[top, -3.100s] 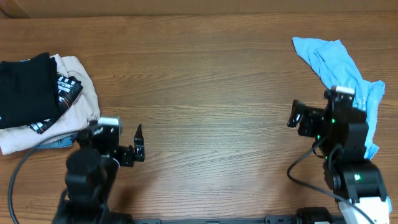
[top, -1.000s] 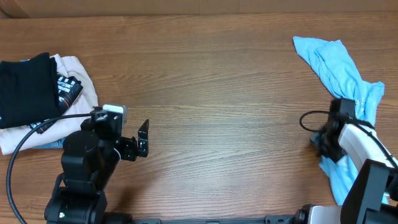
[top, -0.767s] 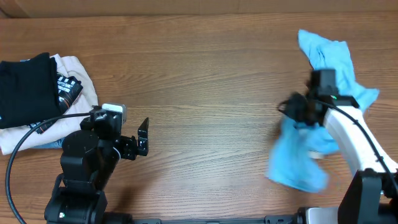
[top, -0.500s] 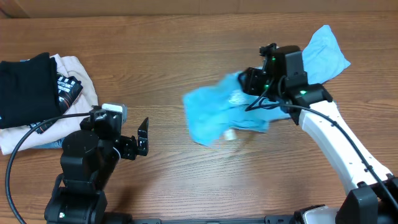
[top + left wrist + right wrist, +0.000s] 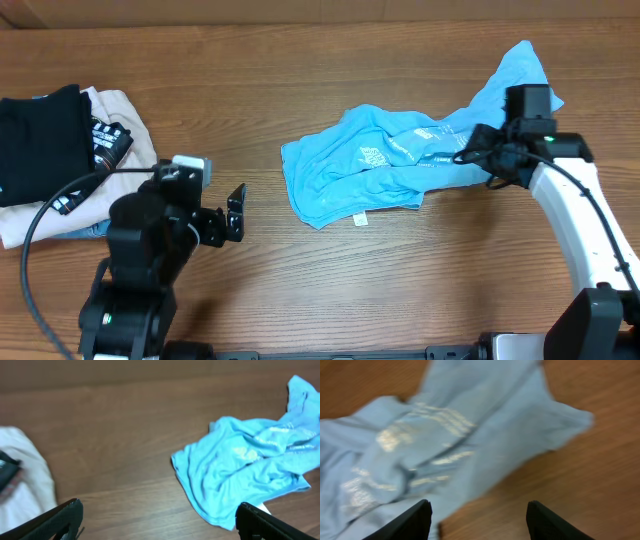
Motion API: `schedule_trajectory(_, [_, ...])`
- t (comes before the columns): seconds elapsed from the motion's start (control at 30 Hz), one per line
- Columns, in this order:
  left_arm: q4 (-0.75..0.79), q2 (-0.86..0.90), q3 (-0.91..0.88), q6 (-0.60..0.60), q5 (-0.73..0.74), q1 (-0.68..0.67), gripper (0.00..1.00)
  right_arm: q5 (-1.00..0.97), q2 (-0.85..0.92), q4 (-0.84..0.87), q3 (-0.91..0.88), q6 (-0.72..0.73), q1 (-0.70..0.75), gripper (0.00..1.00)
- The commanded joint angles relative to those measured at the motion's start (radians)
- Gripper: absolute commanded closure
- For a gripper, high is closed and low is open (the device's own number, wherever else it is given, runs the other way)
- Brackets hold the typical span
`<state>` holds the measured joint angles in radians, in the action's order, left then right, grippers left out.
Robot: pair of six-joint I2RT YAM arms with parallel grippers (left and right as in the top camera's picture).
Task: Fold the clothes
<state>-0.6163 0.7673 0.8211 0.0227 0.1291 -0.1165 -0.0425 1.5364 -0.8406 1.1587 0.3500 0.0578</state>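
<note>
The sky-blue T-shirt (image 5: 400,160) lies crumpled across the middle-right of the table, white print showing, one end reaching up to the far right. It also shows in the left wrist view (image 5: 245,472) and the right wrist view (image 5: 430,445). My right gripper (image 5: 478,160) is open and empty, just over the shirt's right part. In the right wrist view its fingers (image 5: 479,520) stand apart over the shirt's edge and bare wood. My left gripper (image 5: 236,212) is open and empty, left of the shirt with bare wood between; its fingers (image 5: 160,522) stand wide apart.
A black folded garment (image 5: 40,145) lies on a cream folded garment (image 5: 125,125) at the table's left edge, behind the left arm. The cream cloth shows at the left in the left wrist view (image 5: 25,485).
The right gripper dragged the shirt from the far right edge to the table's middle, let it go and drew back right. The left arm shifted slightly right.
</note>
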Motion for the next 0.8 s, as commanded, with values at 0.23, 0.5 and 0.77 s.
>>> schedule_trajectory(0.23, [0.101, 0.449, 0.021, 0.091, 0.236, -0.091, 0.0, 0.018, -0.022, -0.033, 0.02, -0.025, 0.095, 0.35])
schedule_trajectory(0.5, [0.321, 0.789, 0.058, 0.21, 0.257, -0.159, 0.0, 0.018, -0.022, -0.053, 0.02, -0.025, 0.095, 0.35])
schedule_trajectory(0.77, [0.321, 1.074, 0.274, 0.203, 0.204, -0.159, 0.0, 0.018, -0.022, -0.059, 0.02, -0.025, 0.095, 0.35])
